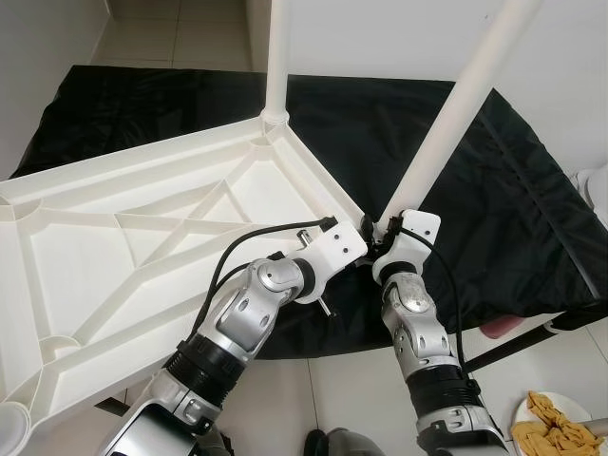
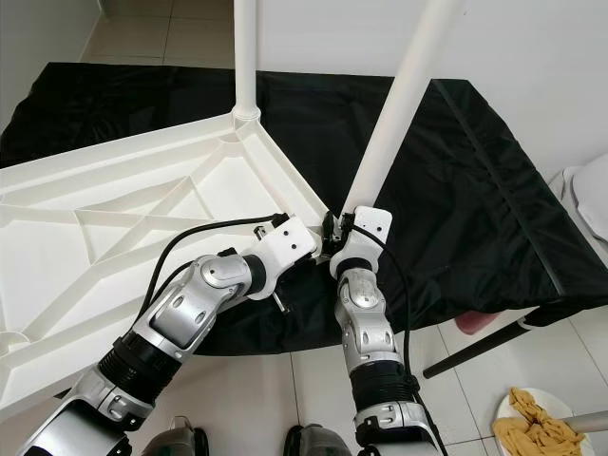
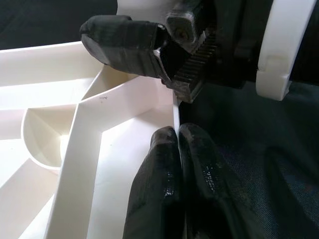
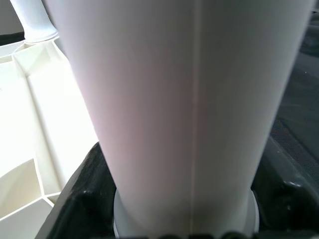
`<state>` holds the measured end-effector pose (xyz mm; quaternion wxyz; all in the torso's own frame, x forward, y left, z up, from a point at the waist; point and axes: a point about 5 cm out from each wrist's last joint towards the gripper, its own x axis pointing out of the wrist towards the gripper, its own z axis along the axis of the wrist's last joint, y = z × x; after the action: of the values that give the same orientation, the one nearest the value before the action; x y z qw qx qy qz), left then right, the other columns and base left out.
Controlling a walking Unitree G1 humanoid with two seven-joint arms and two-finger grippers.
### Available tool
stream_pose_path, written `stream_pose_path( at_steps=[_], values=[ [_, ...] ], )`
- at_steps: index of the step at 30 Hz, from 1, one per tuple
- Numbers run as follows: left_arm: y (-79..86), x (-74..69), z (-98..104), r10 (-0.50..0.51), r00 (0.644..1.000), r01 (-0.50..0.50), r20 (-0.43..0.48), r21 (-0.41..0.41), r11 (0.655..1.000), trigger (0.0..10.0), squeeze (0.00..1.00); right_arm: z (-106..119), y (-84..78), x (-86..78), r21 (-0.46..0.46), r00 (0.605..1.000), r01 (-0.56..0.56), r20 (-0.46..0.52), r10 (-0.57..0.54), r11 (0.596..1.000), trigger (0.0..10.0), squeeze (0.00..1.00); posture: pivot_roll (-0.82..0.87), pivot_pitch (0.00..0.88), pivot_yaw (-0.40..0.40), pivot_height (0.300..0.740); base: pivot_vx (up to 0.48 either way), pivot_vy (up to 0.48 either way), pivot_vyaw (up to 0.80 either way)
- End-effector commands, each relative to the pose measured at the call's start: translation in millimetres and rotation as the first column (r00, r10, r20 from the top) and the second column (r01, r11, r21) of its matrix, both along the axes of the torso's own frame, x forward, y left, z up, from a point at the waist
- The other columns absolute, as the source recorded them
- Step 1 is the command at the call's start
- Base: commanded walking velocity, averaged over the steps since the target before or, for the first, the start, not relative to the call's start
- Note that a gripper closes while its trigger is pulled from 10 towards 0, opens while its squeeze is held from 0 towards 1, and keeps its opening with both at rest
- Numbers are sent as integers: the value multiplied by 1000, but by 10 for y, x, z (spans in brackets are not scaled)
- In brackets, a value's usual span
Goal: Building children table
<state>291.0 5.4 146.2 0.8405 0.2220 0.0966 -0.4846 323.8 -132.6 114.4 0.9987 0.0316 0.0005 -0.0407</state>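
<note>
White plastic makes up one upturned children's tabletop, lying ribbed side up on a black cloth in the left eye view. Two white legs show: one upright leg seated in the far corner socket at 12 o'clock, and one tilted leg leaning toward 1 o'clock from the near corner. Two silver arms meet at that near corner. The left gripper reaches it from 8 o'clock, and the right gripper rises from 6 o'clock to the foot of the tilted leg. One plate with yellowish pieces sits on the tiled floor at 5 o'clock.

From the right eye view, the same count holds: one tabletop, two legs, two arms, with the tilted leg's foot just at the tabletop's corner.

Seen from the left wrist, the left gripper's two black fingers are pressed together with the tabletop's thin edge wall nipped between them, the right gripper's black fingers close ahead.

Looking along the right wrist, the tilted leg stands close between the dark fingers, which clamp its base; the upright leg shows at 11 o'clock.
</note>
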Motion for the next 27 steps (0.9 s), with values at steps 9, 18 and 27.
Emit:
stream_pose_path(
  at_steps=[9,18,27],
  values=[
    [-160,-128,38,-105,994,105,-16,-29,994,10000,0,-227,-384,-30,-47,982,-169,-99,164,985,10000,1000,40,76,-73,740,0,0,0],
    [-145,-86,55,-93,996,93,-11,-29,995,10000,0,-124,-225,-100,-77,796,-605,-67,601,792,10000,0,44,80,-67,740,0,0,0],
    [-160,-75,80,-92,996,91,-5,-32,995,10000,0,-120,-386,-138,-95,657,-754,-96,748,650,10000,0,48,79,-66,740,0,0,0]
  ],
)
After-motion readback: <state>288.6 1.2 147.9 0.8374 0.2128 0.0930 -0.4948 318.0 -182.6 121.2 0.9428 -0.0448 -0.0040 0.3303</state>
